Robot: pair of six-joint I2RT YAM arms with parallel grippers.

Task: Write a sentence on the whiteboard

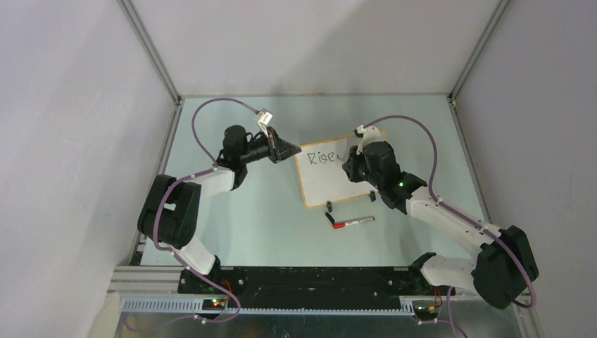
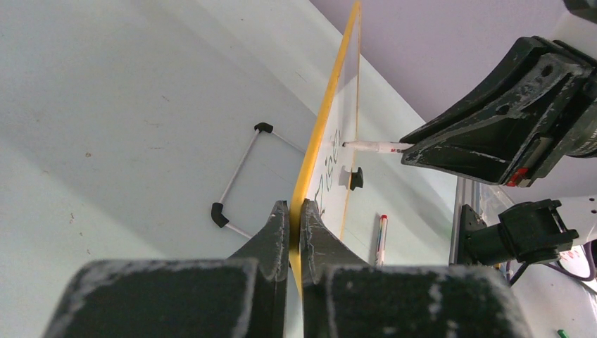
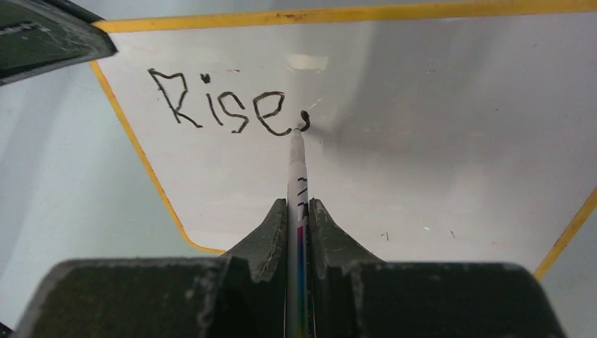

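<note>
Looking down, we see the whiteboard point(image 1: 331, 184) on the desk point(image 1: 246, 211) between the two arms. Our left fingers point(image 2: 284, 220) are clamped on its orange left edge. Our right fingers point(image 3: 279, 215) are closed tight on a white marker point(image 3: 297, 176), whose tip touches the board at the comma. The sentence point(image 3: 225, 109) reads only "Rise,". A red-capped pen point(image 1: 352, 222) lies on the desk just in front of the board.

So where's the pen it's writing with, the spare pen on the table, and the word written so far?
writing pen point(image 3: 296, 169), right wrist view, white barrel ahead of the fingers.
spare pen point(image 1: 354, 222), top view, middle of its barrel.
written word point(image 3: 229, 113), right wrist view, its middle letters.
</note>
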